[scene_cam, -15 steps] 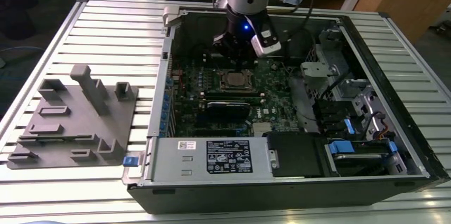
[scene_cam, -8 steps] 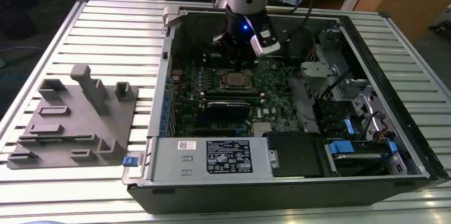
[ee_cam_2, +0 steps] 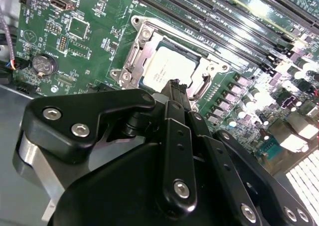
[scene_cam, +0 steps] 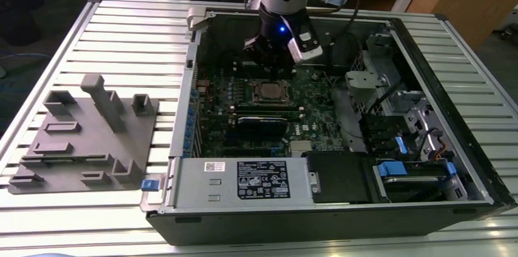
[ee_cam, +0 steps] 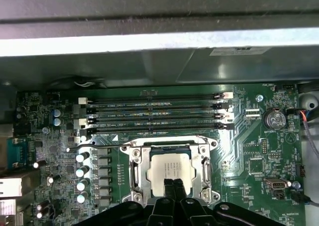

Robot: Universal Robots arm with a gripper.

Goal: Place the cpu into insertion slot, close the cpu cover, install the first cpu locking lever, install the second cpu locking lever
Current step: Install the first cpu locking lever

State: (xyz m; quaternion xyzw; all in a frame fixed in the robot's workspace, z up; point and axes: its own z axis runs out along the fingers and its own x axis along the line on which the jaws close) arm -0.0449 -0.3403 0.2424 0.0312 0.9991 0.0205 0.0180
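i count one cpu (ee_cam: pixel 172 172), one insertion slot (ee_cam: pixel 135 173), eight memory slots (ee_cam: pixel 154 114), one coin battery (ee_cam: pixel 273 119), one gripper (ee_cam: pixel 174 183), one computer case (scene_cam: pixel 324 220), one grey fixture block (scene_cam: pixel 89 133).

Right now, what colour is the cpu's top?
Dull silver-grey; the cpu shows best in the first wrist view.

Part of cpu (ee_cam: pixel 168 167) behind claw (ee_cam: pixel 174 182)

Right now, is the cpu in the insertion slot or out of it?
In. In both wrist views the cpu lies flat inside the insertion slot, its silver top framed by the metal rim.
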